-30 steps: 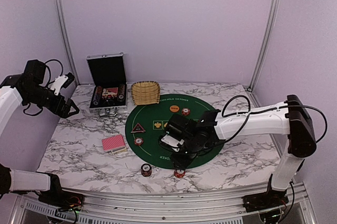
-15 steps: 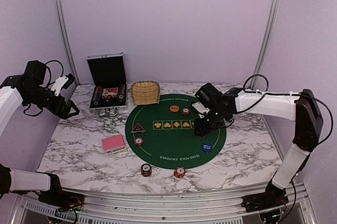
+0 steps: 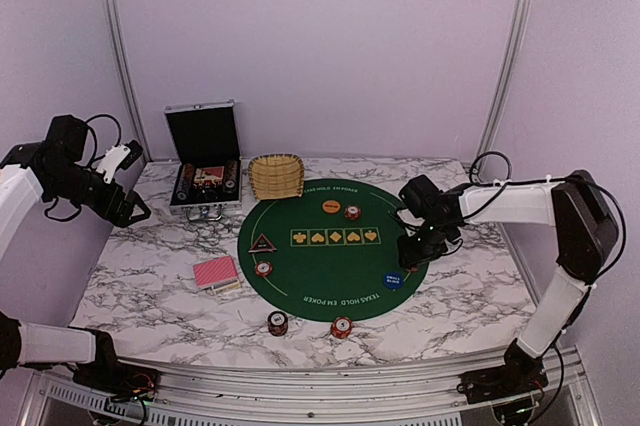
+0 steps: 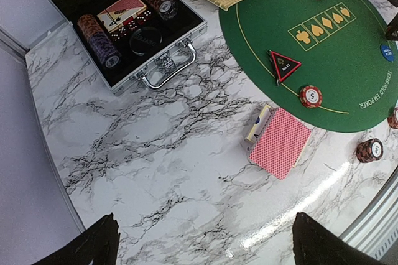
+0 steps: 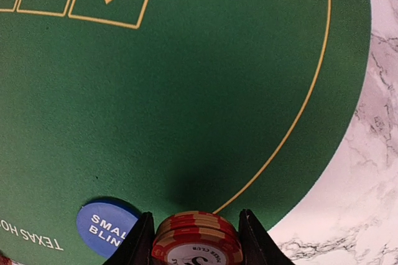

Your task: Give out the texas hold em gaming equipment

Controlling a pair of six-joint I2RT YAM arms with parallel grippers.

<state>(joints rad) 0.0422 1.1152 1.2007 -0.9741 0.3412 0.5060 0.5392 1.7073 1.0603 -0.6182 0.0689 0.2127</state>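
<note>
Poker chips (image 5: 198, 241) gripped in right hand (image 3: 412, 254), above mat (image 5: 186, 91) edge, beside blue disc (image 5: 107, 227), left hand (image 4: 208, 243) spread open

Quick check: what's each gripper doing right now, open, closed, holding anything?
Left gripper: open, holding nothing.
Right gripper: shut on a small stack of red-and-white poker chips.

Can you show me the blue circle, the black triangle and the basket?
Blue small-blind disc (image 3: 392, 280), top external view, middle of its face.
Dark triangular marker (image 4: 283, 65), left wrist view, its centre.
Woven wicker basket (image 3: 276, 179), top external view, its front wall.
</note>
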